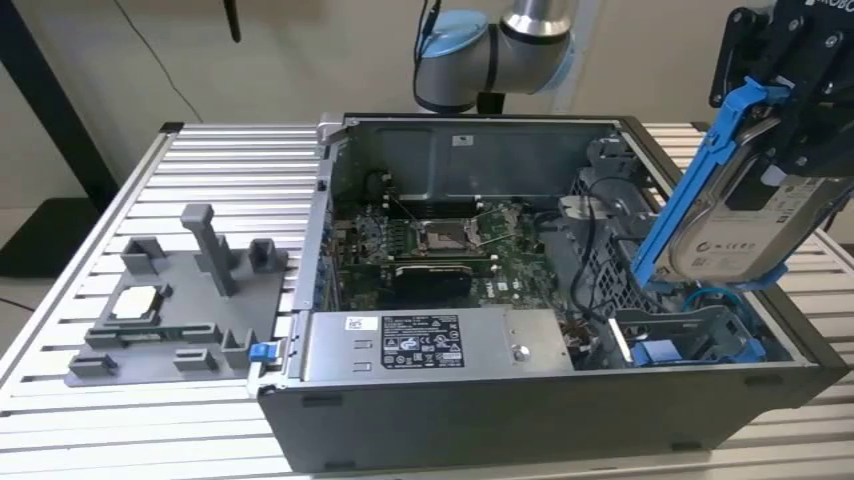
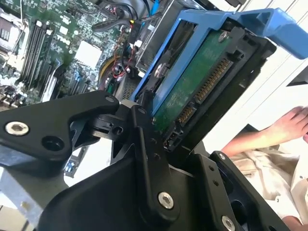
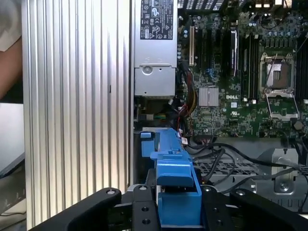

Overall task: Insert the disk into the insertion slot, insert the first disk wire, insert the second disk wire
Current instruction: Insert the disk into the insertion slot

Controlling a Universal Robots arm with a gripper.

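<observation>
In the exterior view, at its right, my gripper (image 1: 787, 115) is shut on the disk (image 1: 741, 225), a silver drive with a white label in a bright blue carrier. The disk hangs steeply tilted, its lower end just above the insertion slot (image 1: 694, 338), a grey bay with blue rails in the case's near corner on that side. A blue cable (image 1: 711, 296) loops between the disk and the slot. In the second wrist view the disk's green board and connector (image 2: 197, 89) sit between my black fingers (image 2: 144, 144). The first wrist view has the blue carrier (image 3: 175, 185) end-on.
The open computer case holds a motherboard (image 1: 427, 240), a labelled grey power-supply box (image 1: 427, 345) and a perforated cage (image 1: 601, 270) with black cables. A grey fixture (image 1: 174, 300) stands on the slatted table at the exterior view's left. A person's hand (image 2: 288, 126) is close by.
</observation>
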